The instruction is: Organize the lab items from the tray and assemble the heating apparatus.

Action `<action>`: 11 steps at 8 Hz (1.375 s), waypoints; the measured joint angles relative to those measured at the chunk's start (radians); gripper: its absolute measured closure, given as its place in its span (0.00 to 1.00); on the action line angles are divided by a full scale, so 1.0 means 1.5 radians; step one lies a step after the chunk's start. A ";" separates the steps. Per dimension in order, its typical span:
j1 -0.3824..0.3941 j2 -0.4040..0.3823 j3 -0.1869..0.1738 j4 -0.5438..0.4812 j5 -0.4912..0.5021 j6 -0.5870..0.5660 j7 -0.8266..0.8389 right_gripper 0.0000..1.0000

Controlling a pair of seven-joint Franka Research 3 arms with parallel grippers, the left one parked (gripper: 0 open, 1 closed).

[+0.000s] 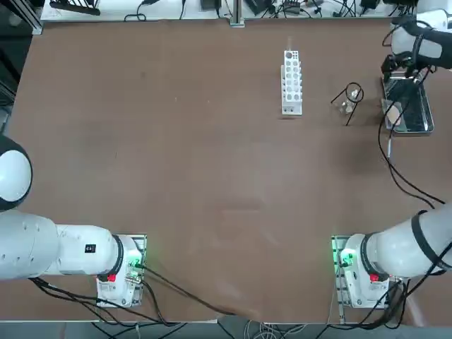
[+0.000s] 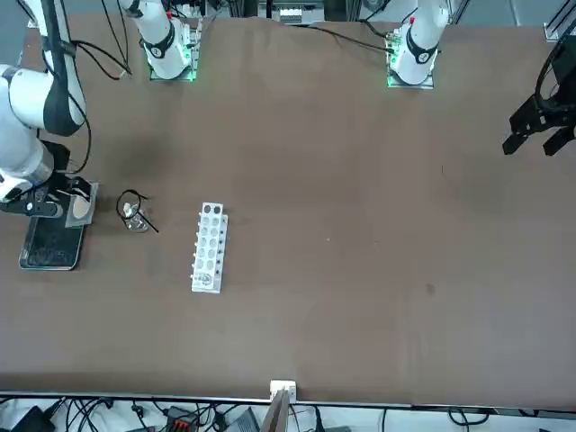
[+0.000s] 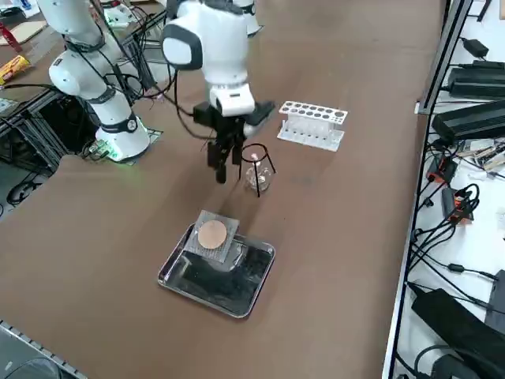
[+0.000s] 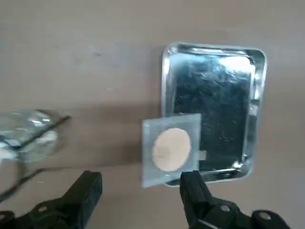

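Note:
The shiny metal tray (image 3: 229,288) (image 4: 214,95) lies near the table's right edge. The grey square mesh with a tan disc (image 3: 213,235) (image 4: 171,148) rests tilted over the tray's rim on the side toward the stand. The black wire ring stand (image 3: 256,158) (image 1: 351,95) stands on the table beside the tray, with the small clear glass piece (image 3: 254,180) (image 4: 28,138) under its ring. My right gripper (image 3: 225,162) (image 4: 141,188) hangs open above the table between stand and tray, near the mesh, holding nothing.
A white test-tube rack (image 1: 292,81) (image 3: 312,124) stands beyond the ring stand toward the table's middle. A black cable (image 1: 395,169) trails across the table from the right arm's base to its wrist. The table's right edge runs close to the tray.

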 joint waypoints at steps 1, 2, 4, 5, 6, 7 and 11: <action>-0.008 0.023 -0.005 -0.012 -0.007 0.032 -0.001 0.00; -0.012 0.046 -0.005 -0.030 -0.008 0.080 -0.001 0.00; -0.017 0.084 -0.005 -0.065 -0.008 0.168 -0.001 0.00; -0.017 0.097 -0.005 -0.070 -0.008 0.181 -0.001 0.00; -0.019 0.105 -0.005 -0.070 -0.008 0.186 -0.001 0.01; -0.023 0.112 -0.005 -0.070 -0.008 0.189 -0.001 0.02; -0.033 0.140 -0.005 -0.070 -0.008 0.203 -0.001 0.19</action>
